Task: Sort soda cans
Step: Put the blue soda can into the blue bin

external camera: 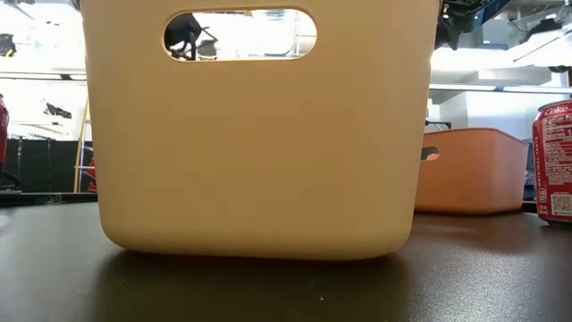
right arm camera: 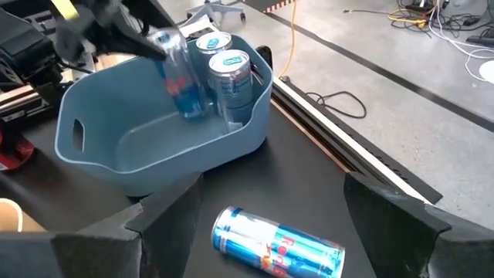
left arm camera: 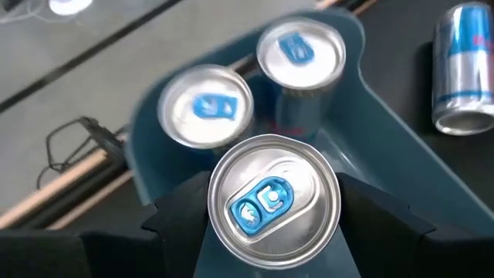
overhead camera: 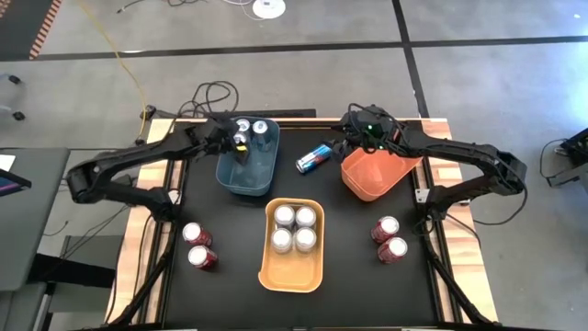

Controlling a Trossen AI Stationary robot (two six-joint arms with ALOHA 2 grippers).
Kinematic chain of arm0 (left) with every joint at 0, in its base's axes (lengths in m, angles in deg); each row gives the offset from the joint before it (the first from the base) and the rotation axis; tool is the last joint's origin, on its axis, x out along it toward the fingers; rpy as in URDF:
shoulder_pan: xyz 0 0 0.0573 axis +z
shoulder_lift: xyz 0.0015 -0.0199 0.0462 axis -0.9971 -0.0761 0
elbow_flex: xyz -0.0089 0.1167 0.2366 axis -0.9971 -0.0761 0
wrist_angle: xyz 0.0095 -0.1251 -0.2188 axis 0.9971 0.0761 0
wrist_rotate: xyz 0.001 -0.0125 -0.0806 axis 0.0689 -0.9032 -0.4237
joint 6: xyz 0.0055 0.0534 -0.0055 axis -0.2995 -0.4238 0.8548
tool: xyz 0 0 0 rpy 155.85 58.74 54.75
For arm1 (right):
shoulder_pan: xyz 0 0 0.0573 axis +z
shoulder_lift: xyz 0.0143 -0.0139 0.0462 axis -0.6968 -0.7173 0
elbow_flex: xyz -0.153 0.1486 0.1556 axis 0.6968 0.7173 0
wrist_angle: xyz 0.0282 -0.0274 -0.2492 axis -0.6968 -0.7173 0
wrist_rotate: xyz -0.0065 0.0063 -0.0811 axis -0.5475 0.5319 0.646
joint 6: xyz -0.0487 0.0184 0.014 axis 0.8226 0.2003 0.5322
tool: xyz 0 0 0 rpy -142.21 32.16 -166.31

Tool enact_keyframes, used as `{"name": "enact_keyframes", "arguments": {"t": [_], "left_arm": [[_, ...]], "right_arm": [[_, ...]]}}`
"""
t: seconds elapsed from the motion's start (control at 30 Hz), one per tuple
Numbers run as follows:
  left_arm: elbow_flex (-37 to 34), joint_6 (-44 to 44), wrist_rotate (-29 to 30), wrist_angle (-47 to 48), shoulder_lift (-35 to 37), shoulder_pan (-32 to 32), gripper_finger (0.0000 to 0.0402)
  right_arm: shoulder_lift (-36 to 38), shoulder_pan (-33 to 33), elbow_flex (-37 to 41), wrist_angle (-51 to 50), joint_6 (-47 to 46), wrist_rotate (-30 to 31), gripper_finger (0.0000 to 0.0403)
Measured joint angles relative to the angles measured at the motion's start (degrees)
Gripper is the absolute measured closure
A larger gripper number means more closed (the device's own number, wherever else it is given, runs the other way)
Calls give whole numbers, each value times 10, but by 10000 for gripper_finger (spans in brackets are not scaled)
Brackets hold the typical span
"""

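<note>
A teal bin (overhead camera: 250,170) stands at the table's far left. Two dark blue soda cans (left arm camera: 207,108) (left arm camera: 299,50) stand upright at its far end. My left gripper (overhead camera: 235,140) reaches over the bin from the left, shut on a third blue can (left arm camera: 272,201). Another blue can (right arm camera: 278,243) lies on its side on the black table between the teal bin and the orange bin (overhead camera: 372,173). My right gripper (right arm camera: 272,185) hovers open above this lying can, touching nothing. My left gripper pinches the blue can's side wall just under its top rim (left arm camera: 220,232) between its two fingers (left arm camera: 174,228). The fingers come slanting down from the table's left. The can is inside the teal bin, slightly tilted (right arm camera: 177,73); whether its base rests on the bin floor I cannot tell.
A yellow-orange bin (overhead camera: 294,262) at the near middle holds several silver cans (overhead camera: 294,228). Two red cans (overhead camera: 197,246) stand at the near left and two (overhead camera: 390,239) at the near right. The low view is mostly blocked by the yellow-orange bin (external camera: 259,134).
</note>
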Motion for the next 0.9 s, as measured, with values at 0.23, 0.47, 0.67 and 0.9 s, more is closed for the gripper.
{"name": "enact_keyframes", "arguments": {"t": [0.23,0.47,0.67,0.9], "left_arm": [[-33,15,4,-65,-29,0,146],[-43,11,28,-82,-53,1,121],[-43,5,30,-83,-51,1,92],[-43,-23,30,-84,0,1,79]], "right_arm": [[0,0,0,-1,6,0,70],[0,-5,0,-2,7,0,70],[0,-7,0,-8,7,0,70],[0,-7,0,-8,7,0,70]]}}
